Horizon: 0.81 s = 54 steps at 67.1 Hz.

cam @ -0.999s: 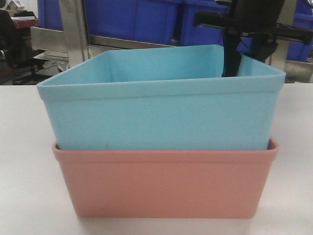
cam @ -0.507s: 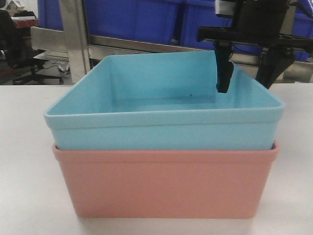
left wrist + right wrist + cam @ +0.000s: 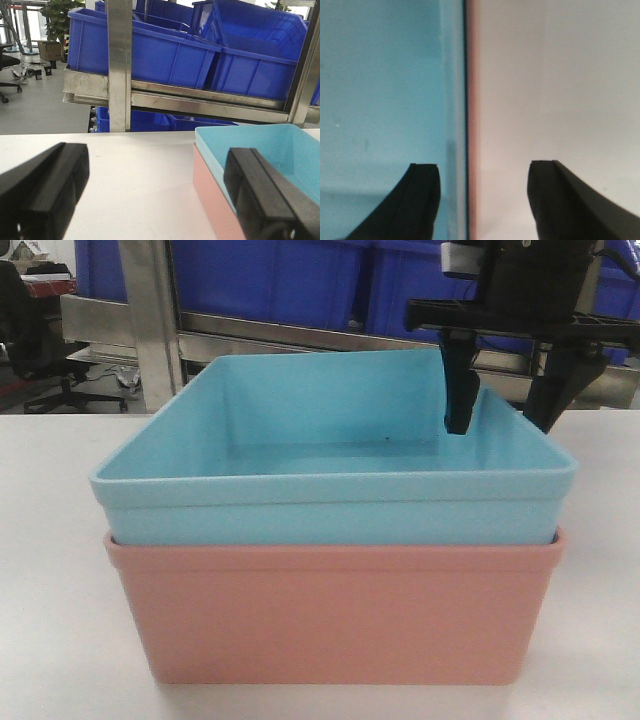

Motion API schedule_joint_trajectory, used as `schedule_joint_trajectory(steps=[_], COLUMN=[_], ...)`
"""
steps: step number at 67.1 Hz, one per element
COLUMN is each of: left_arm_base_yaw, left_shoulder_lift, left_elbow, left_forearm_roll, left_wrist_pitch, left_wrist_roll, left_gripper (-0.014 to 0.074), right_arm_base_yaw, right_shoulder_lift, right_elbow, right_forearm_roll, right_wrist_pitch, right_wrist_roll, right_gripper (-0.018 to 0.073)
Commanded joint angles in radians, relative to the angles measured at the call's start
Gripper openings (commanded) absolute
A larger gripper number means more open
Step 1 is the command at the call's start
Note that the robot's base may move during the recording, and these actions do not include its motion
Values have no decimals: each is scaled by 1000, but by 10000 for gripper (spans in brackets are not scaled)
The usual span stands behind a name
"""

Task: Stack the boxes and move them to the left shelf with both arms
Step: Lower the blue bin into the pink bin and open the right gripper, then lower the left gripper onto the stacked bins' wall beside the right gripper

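The light blue tub (image 3: 330, 505) sits nested level inside the salmon pink tub (image 3: 330, 615) on the white table. My right gripper (image 3: 508, 390) is open and straddles the stack's right wall without touching it, one finger inside the blue tub and one outside. In the right wrist view the gripper (image 3: 484, 167) has the blue rim (image 3: 455, 100) and pink rim (image 3: 472, 100) between its fingers. My left gripper (image 3: 155, 152) is open and empty, well above the table, short of the stack's left wall (image 3: 215, 195). The steel rack's front bar (image 3: 200, 100) is behind; no rollers show.
Large dark blue ribbed bins (image 3: 165, 55) fill the rack behind the table. A steel upright post (image 3: 150, 310) stands at the back left. White tabletop (image 3: 135, 175) lies left of the stack. An office chair (image 3: 30, 330) is on the floor far left.
The blue tub, tilted with its right side raised earlier, has dropped level into the pink tub. My right gripper let go of its right wall and opened wide.
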<state>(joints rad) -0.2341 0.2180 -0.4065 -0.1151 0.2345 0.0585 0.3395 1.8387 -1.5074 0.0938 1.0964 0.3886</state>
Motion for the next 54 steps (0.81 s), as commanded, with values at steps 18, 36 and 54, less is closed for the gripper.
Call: schedule_joint_trajectory(steps=[18,36,54], left_arm_base_yaw=[3,3,3], left_shoulder_lift=[11,11,11], left_elbow=[-26,-26,-26], left_forearm_roll=[-9,-9,-9], left_wrist_pitch=[-115,-115,-115], left_wrist_roll=[2,2,2], left_gripper=[456,456,456], right_arm_base_yaw=[0,11,49], right_shoulder_lift=[-114,-131,-130], right_elbow=[46,51,51], right_forearm_roll=[-9,-8,-8], right_wrist_pitch=[-36,-31,-57], right_wrist_roll=[-14,-38,0], right_gripper=[487,487,487])
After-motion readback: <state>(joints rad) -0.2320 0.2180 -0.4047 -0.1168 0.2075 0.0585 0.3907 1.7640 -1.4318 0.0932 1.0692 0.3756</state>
